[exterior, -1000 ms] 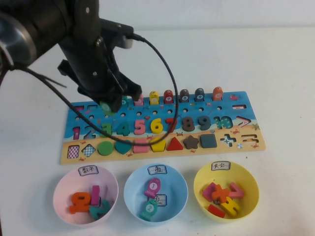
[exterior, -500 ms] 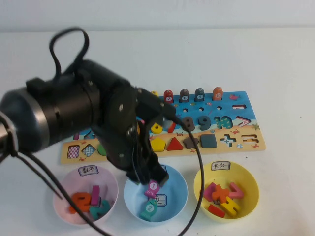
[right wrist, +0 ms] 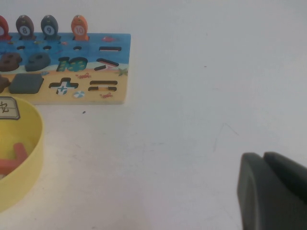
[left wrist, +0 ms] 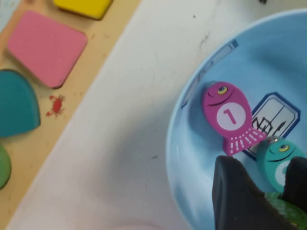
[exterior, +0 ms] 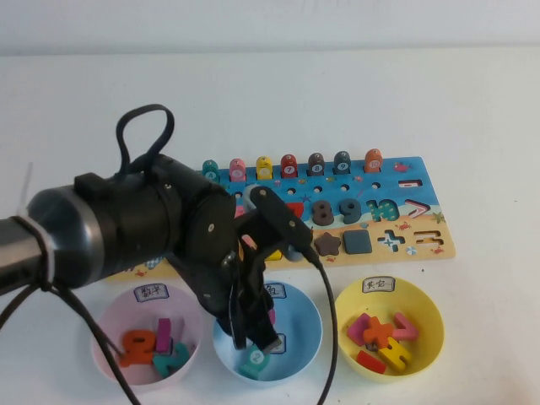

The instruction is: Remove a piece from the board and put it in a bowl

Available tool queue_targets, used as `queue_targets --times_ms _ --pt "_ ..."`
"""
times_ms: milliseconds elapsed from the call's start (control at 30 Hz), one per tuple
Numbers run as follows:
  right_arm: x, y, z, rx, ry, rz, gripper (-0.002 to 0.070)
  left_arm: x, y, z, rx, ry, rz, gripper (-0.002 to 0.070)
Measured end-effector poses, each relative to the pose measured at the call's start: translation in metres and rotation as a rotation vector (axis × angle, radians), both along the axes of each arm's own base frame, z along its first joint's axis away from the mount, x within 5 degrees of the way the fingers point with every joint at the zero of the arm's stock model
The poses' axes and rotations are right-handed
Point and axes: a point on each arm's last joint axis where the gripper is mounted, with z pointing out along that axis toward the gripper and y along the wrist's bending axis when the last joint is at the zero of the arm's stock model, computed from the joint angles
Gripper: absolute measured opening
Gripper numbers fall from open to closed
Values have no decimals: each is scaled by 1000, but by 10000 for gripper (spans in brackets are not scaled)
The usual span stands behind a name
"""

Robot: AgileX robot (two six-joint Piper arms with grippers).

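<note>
My left gripper (exterior: 253, 336) is down inside the light blue bowl (exterior: 300, 314), shut on the small green fish piece (left wrist: 288, 209), which shows only as a green sliver between the fingers in the left wrist view. A pink fish (left wrist: 226, 115) and a darker teal fish (left wrist: 276, 157) lie in that bowl (left wrist: 192, 158). The puzzle board (exterior: 422, 245) lies behind the bowls, its left part hidden by the arm. My right gripper (right wrist: 263, 155) is shut and empty over bare table to the right of the board (right wrist: 115, 91).
A pink bowl (exterior: 110, 314) with numerals stands left of the blue one, and a yellow bowl (exterior: 426, 314) with symbol pieces stands right of it. Several fish stand along the board's far edge. The left arm's cable loops over the bowls.
My left arm has swung from the board's far left edge to the blue bowl, carrying the green fish, and has come down into the bowl.
</note>
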Motion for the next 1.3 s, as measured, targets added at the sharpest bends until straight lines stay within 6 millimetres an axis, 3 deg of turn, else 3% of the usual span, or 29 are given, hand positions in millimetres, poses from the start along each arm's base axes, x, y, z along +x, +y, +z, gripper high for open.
queue_targets --times_ms 300,567,933,1067,1200,1300 --pt "0 0 0 0 0 0 -18 3 -4 -22 65 32 -138 181" --pt "0 0 0 0 0 0 -18 1 -7 -22 35 58 -122 186" --pt "0 0 0 0 0 0 -18 0 -8 -22 19 76 -107 382" --pt "0 0 0 0 0 0 -18 2 -10 -12 24 103 -73 403" --pt "0 0 0 0 0 0 -18 9 -17 10 -3 106 -4 363" --pt "0 0 0 0 0 0 -18 13 -21 23 -37 85 29 199"
